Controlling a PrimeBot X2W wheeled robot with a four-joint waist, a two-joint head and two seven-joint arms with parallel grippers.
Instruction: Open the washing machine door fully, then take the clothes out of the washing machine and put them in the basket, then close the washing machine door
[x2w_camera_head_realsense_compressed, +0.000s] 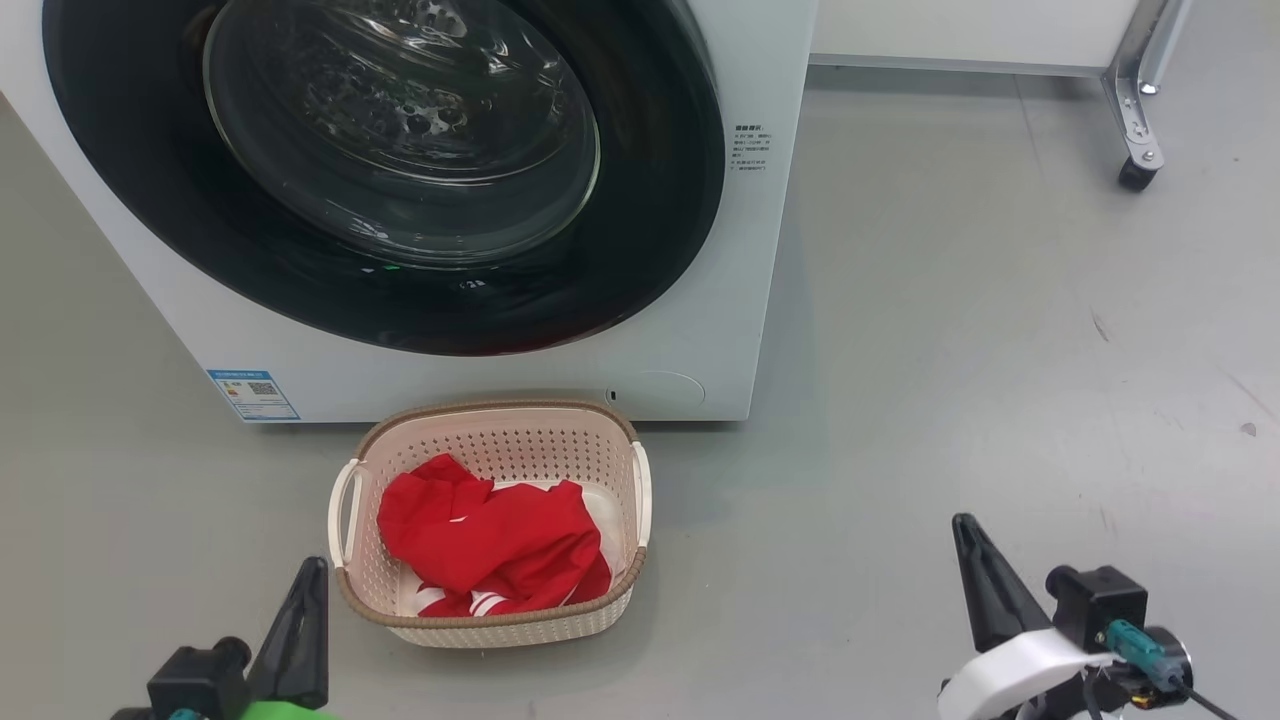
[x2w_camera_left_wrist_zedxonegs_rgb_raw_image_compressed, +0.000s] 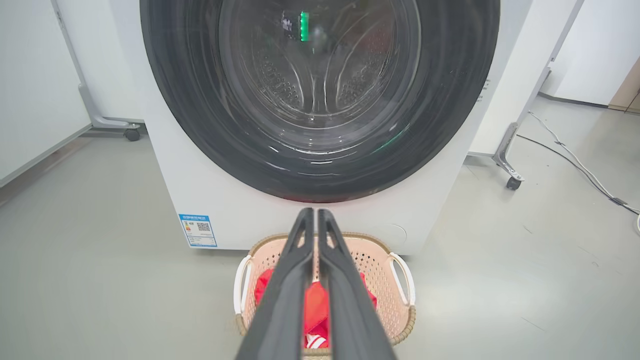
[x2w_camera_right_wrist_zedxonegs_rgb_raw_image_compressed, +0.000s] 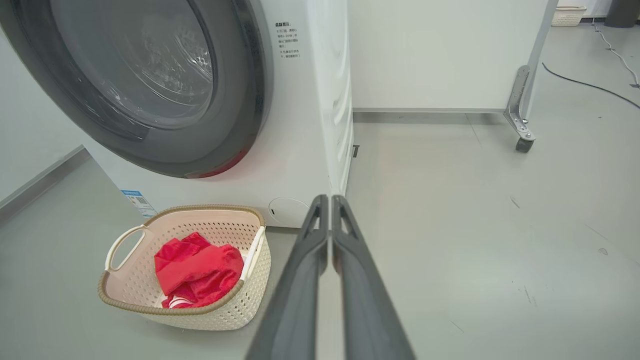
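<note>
From the head we see the door (x2w_camera_head_realsense_compressed: 400, 170) shut on the washing machine (x2w_camera_head_realsense_compressed: 700, 350). At 6 o'clock beneath it, the basket (x2w_camera_head_realsense_compressed: 500, 405) holds the red clothes (x2w_camera_head_realsense_compressed: 490, 540). Left claw (x2w_camera_head_realsense_compressed: 313, 572) sits at 7 o'clock and right claw (x2w_camera_head_realsense_compressed: 965, 527) at 5, both pressed together. The right wrist view adds the machine's side wall (x2w_camera_right_wrist_zedxonegs_rgb_raw_image_compressed: 337, 100).

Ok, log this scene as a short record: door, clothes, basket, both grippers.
door: shut on the washer
clothes: red, heaped in the basket
basket: on the floor, close in front of the washer
left gripper: shut, empty, pointing over the basket toward the door
right gripper: shut, empty, above bare floor to the right of the basket
</note>
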